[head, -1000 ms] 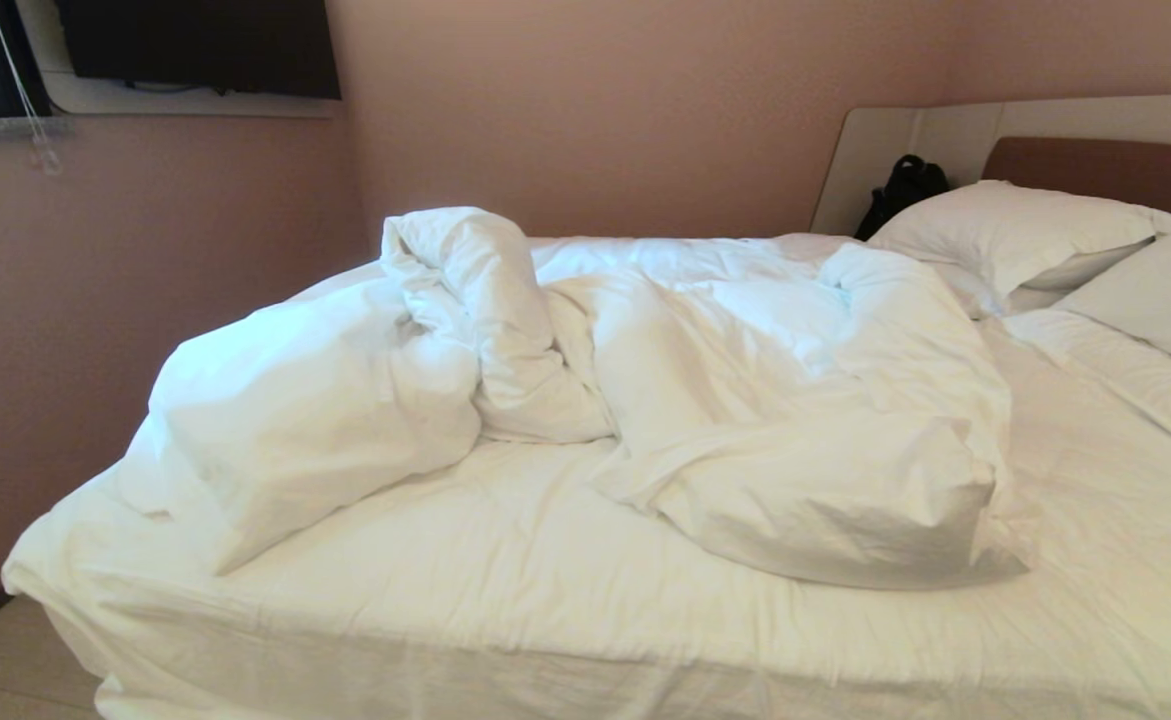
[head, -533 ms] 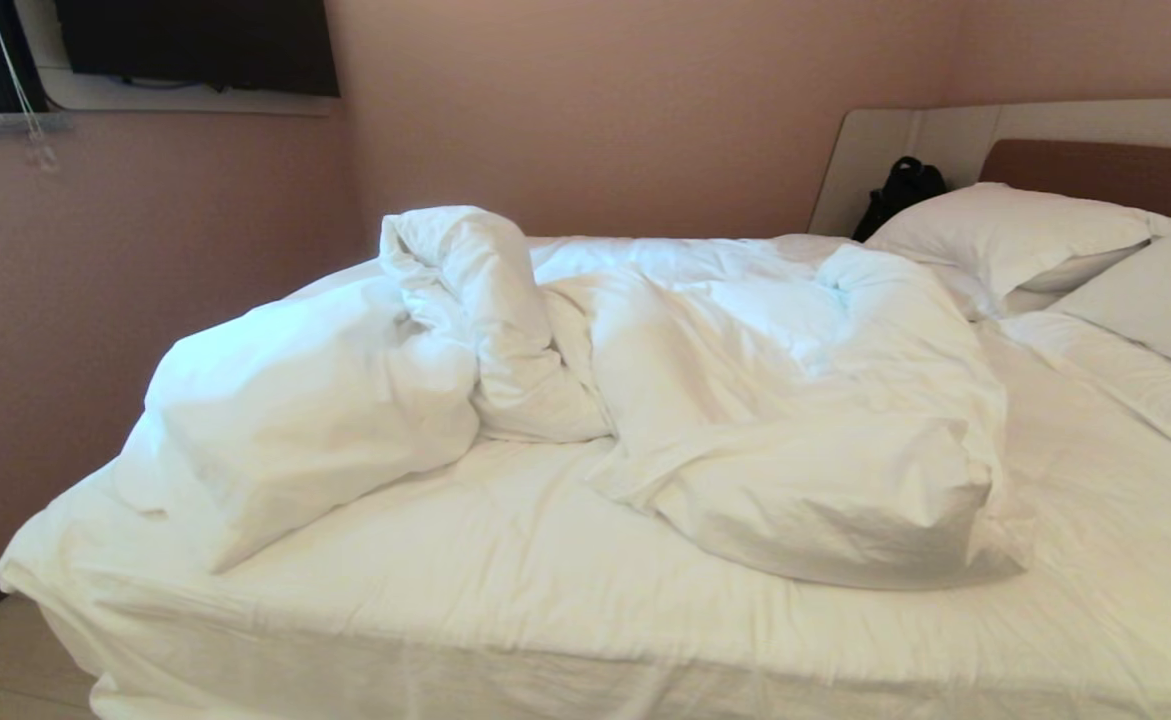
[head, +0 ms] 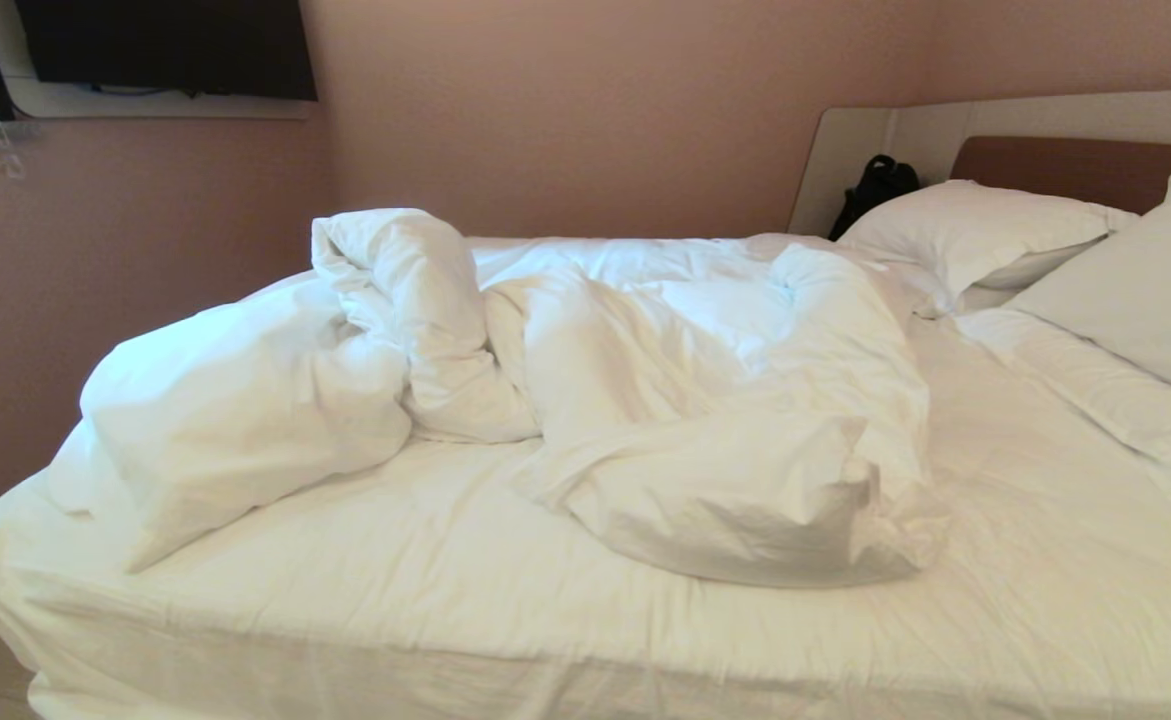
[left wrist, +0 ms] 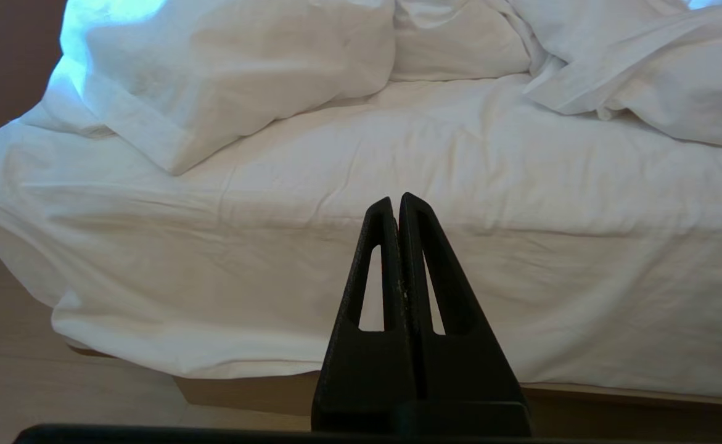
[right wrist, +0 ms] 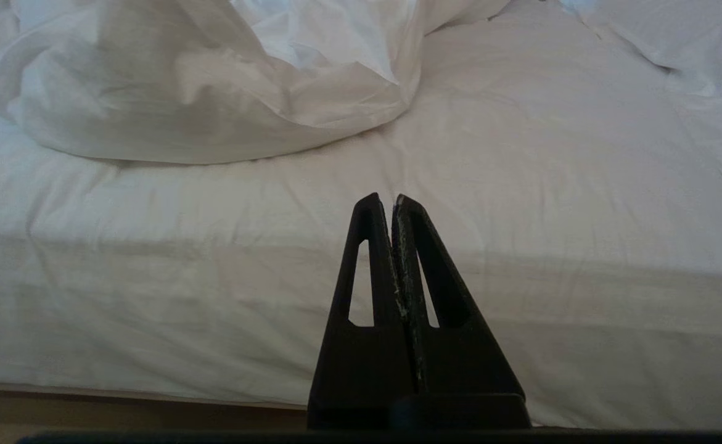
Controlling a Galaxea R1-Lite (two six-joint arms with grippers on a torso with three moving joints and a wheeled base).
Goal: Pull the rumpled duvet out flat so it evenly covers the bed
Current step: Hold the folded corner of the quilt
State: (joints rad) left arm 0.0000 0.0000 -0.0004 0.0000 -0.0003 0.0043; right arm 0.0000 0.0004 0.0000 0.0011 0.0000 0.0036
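- Right now the left gripper is holding its two black fingers pressed together on nothing, and it is pointing at the near side of the bed, apart from the cloth.
- Likewise the right gripper is keeping its fingers closed tight and empty (the inner faces look scuffed), hanging before the draped side of the mattress sheet.
- Neither arm is showing in the head view.
- Beyond the fingertips, the sheet is lying creased and bare along the near strip of the mattress.
- Further back the duvet is sitting bunched in a rumpled heap across the middle of the bed, one fat fold bulging toward the foot-end corner on the left and another sagging toward the near edge.
- Two pillows are resting at the right, against the brown headboard.
- A dark bag is standing by the headboard's beige surround.
- A dark screen is hanging on the pink wall.
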